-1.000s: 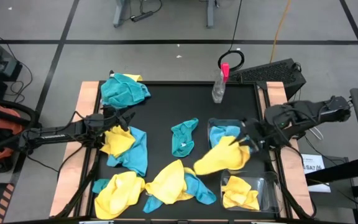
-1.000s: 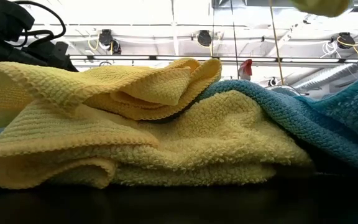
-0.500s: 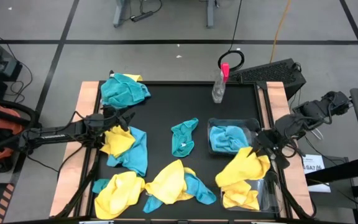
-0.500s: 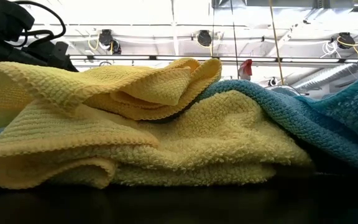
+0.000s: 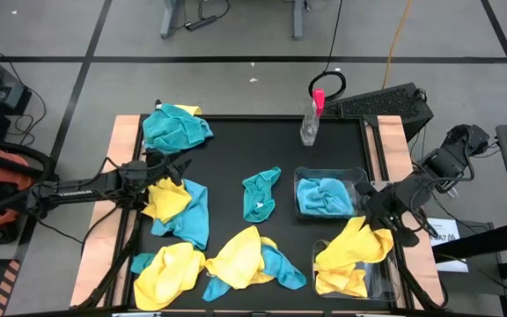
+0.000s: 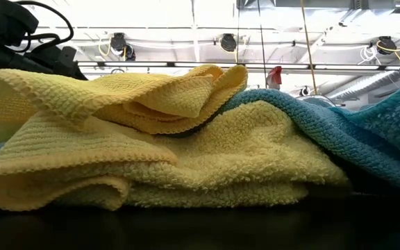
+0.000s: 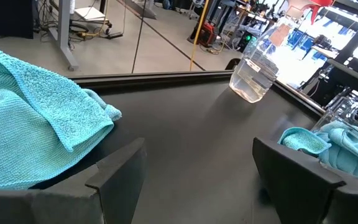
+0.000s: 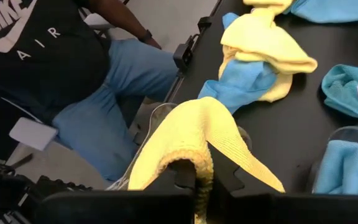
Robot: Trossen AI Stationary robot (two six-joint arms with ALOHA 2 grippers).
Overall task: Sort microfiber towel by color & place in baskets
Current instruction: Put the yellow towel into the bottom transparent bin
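My right gripper [image 5: 378, 217] [image 8: 197, 175] is shut on a yellow towel [image 5: 352, 248] above the near basket [image 5: 385, 275], which holds another yellow towel [image 5: 337, 282]. The far basket [image 5: 357, 176] holds a blue towel [image 5: 326, 195]. My left gripper [image 5: 171, 167] [image 7: 197, 180] is open and waits over the table's left side, above a yellow and blue towel pile [image 5: 179, 207]. Loose towels lie on the mat: a teal one [image 5: 260, 194] in the middle and yellow and blue ones [image 5: 245, 260] near the near edge. My right gripper pinches the yellow towel between its two fingers at a bunched fold [image 8: 199, 158] at its top. The fingers come from the table's right side, slanting down. The towel drapes slack below them over the near basket; whether its lower end rests on the towel inside, I cannot tell.
A clear spray bottle with a pink top [image 5: 311, 121] [image 7: 257, 68] stands at the far edge. A blue towel [image 5: 176, 129] lies at the far left corner. Heaped towels [image 6: 186, 153] fill the low view. A seated person [image 8: 73, 74] is beyond the table's edge.
My right gripper has carried the yellow towel from beside the far basket toward the near edge and the right, and it now hangs over the near basket. The towel has left the top of the low view. My left arm has kept still.
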